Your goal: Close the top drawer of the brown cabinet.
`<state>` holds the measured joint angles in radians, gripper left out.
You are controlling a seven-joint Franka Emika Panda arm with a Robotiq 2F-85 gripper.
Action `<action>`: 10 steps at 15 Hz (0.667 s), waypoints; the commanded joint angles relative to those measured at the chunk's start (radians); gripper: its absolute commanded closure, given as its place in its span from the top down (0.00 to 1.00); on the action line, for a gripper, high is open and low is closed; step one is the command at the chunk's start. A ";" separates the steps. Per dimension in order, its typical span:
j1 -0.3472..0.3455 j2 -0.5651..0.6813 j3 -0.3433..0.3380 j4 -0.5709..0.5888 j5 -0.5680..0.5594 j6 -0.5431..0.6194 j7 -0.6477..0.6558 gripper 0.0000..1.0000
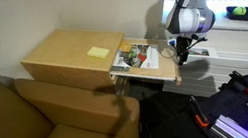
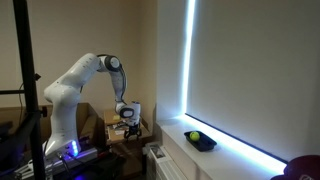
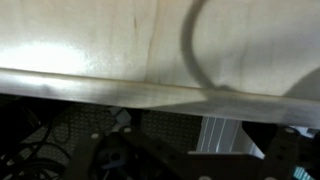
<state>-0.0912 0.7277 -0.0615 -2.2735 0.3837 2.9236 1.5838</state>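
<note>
Largest item: the dark brown sofa (image 1: 32, 125) fills the lower corner of an exterior view. The brown cabinet (image 1: 66, 53) stands directly behind it, touching or just beside the sofa's arm.

Your robot arm (image 2: 80, 75) reaches down from its base toward the cabinet's open side.

The top drawer (image 1: 150, 73) stands open, projecting well out of the cabinet body on the side away from the sofa. Its interior is exposed and holds mixed colourful items (image 1: 134, 57), too small to identify.

Your gripper (image 1: 184, 49) sits at the outer end of that drawer, just beside or touching the front panel; contact cannot be confirmed. It is also visible low under the arm (image 2: 130, 124).

Jaws: I cannot tell whether they are apart or together in any view.

In the wrist view a pale wooden panel (image 3: 120, 40) fills the upper part, its edge running slightly tilted across the frame, with dark clutter below.

A small yellow sticky note (image 1: 98, 52) lies flat on the cabinet top, near the drawer side.
</note>
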 commanded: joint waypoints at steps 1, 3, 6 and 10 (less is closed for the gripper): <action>-0.077 0.027 0.124 0.080 0.046 -0.007 -0.115 1.00; -0.085 0.028 0.169 0.121 0.055 -0.027 -0.164 1.00; -0.075 0.026 0.228 0.199 0.063 -0.066 -0.225 1.00; -0.080 0.014 0.303 0.280 0.095 -0.159 -0.349 1.00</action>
<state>-0.1500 0.7430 0.2005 -2.0445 0.4331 2.8446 1.3494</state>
